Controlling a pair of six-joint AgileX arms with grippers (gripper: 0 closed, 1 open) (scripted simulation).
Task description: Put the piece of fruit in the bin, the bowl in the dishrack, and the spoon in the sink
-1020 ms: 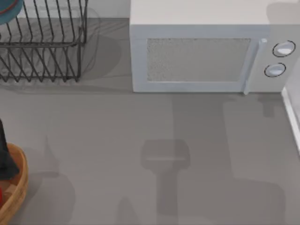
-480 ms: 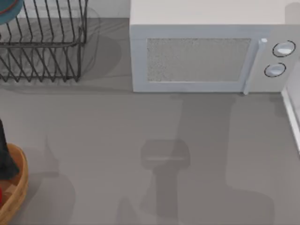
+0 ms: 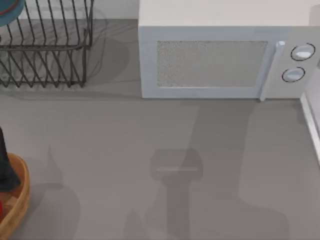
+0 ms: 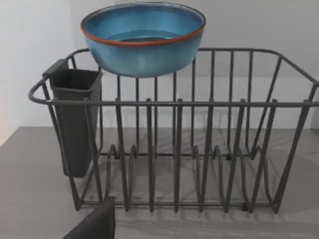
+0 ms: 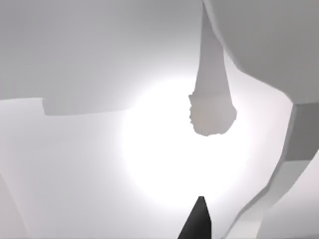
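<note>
bowl point(image 4: 143, 37) sits atop dishrack point(image 4: 174, 149); fruit point(image 3: 1, 207) lies in bin point(image 3: 20, 200).

A white microwave point(image 3: 222, 55) (two round knobs at its right end) stands at the back of the grey table point(image 3: 150, 150), its door handle upright beside them.

At the top view's left edge we catch just slivers: bin point(image 3: 19, 200), fruit point(image 3: 1, 207), bowl point(image 3: 10, 11), our left gripper point(image 3: 6, 170), fingers unreadable.
</note>
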